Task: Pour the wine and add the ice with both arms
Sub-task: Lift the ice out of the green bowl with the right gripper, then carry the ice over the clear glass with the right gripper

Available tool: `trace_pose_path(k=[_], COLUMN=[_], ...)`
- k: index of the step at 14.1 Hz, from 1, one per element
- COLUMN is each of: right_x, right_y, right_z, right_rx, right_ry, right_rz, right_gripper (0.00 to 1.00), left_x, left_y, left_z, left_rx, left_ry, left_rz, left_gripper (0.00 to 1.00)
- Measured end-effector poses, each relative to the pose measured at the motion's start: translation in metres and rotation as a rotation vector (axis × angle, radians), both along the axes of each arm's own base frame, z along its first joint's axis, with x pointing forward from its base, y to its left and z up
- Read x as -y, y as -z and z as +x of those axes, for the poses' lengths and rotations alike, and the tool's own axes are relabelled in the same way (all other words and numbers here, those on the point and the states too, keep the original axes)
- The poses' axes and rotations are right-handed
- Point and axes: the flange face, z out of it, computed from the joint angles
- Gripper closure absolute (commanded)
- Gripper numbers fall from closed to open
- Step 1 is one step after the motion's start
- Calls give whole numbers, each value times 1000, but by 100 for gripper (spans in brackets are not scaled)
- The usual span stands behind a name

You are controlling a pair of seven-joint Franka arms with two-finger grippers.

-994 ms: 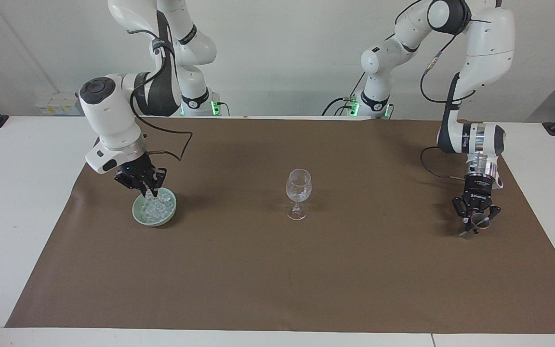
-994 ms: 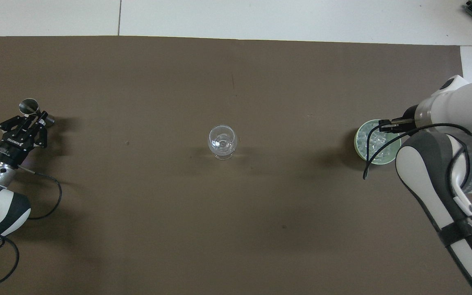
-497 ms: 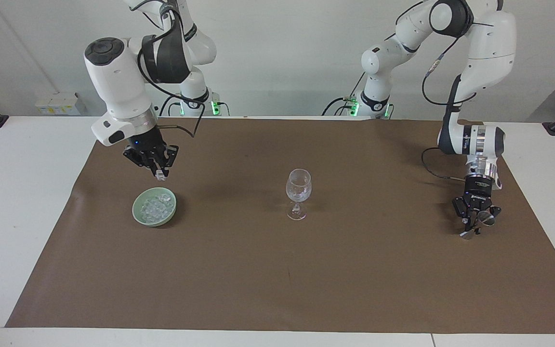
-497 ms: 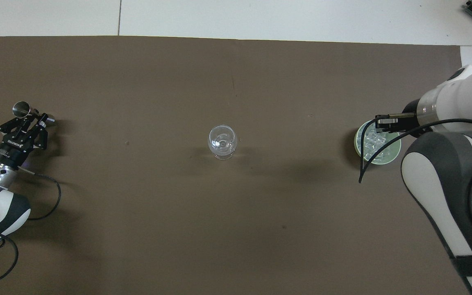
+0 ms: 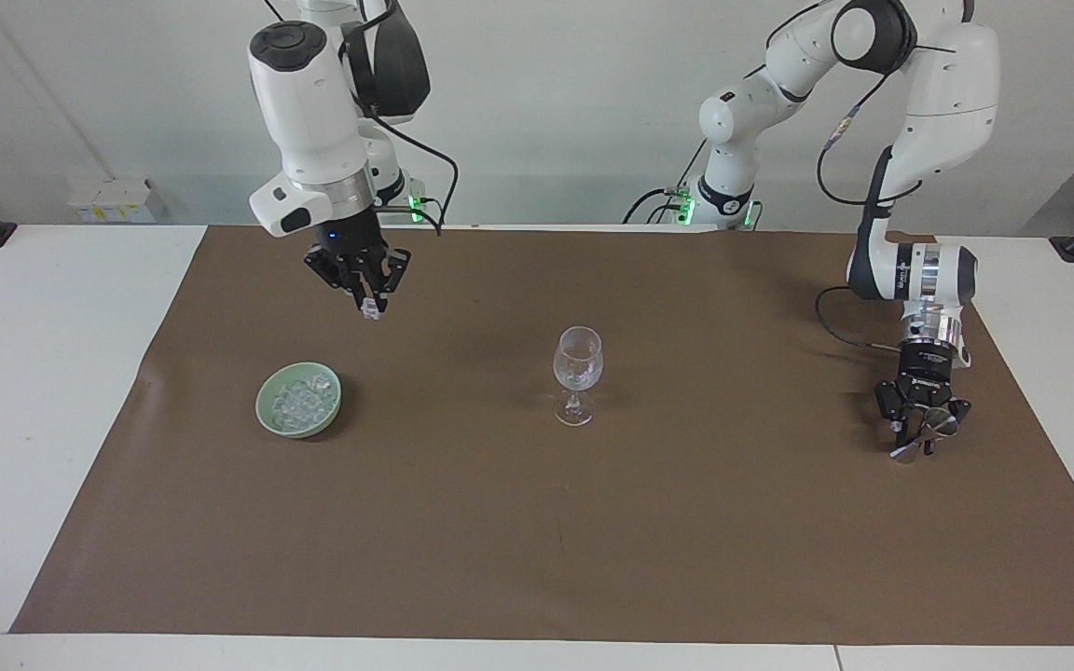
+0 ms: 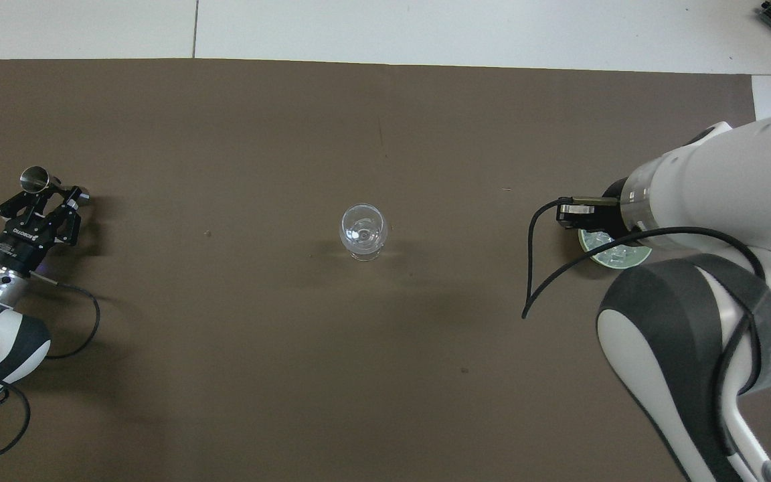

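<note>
Clear ice chunk (image 5: 370,313) sits pinched in your right gripper (image 5: 368,306) above the mat; the wine glass (image 5: 578,360) remains empty, while your left gripper (image 5: 916,445) opens to release the steel jigger (image 5: 932,426).

A white table (image 5: 52,391) carries a brown mat (image 5: 537,540), on which stand a green bowl (image 5: 268,417) and a stemmed glass (image 5: 577,365).

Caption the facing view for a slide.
Right gripper carries a clear ice chunk above brown mat, between pale green bowl and clear stemmed glass.
</note>
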Motion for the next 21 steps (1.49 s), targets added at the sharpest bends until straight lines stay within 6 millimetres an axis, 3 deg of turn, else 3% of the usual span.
trace_pose_path(k=[3, 6, 10, 11, 12, 18, 21], right_x=[-40, -66, -107, -117, -125, -171, -183], right_y=[-5, -11, -13, -12, -12, 5, 18], right_z=[-9, -13, -25, -27, -29, -24, -16], right_rx=[15, 44, 60, 63, 67, 120, 142], right_ry=[56, 108, 164, 176, 187, 246, 240], right_rz=[58, 131, 185, 204, 221, 341, 385], right_gripper=[100, 100, 100, 100, 100, 100, 100], left_x=[0, -1, -1, -1, -1, -2, -3], left_y=[-1, -2, -4, -4, -4, -8, -13], left_z=[1, 2, 4, 4, 4, 8, 11], left_rx=[2, 4, 12, 15, 17, 28, 31], left_ry=[0, -1, 1, 3, 4, 5, 1], left_rz=[0, 0, -1, -3, -4, -4, -17], left_gripper=[47, 35, 29, 18, 0, 0, 0])
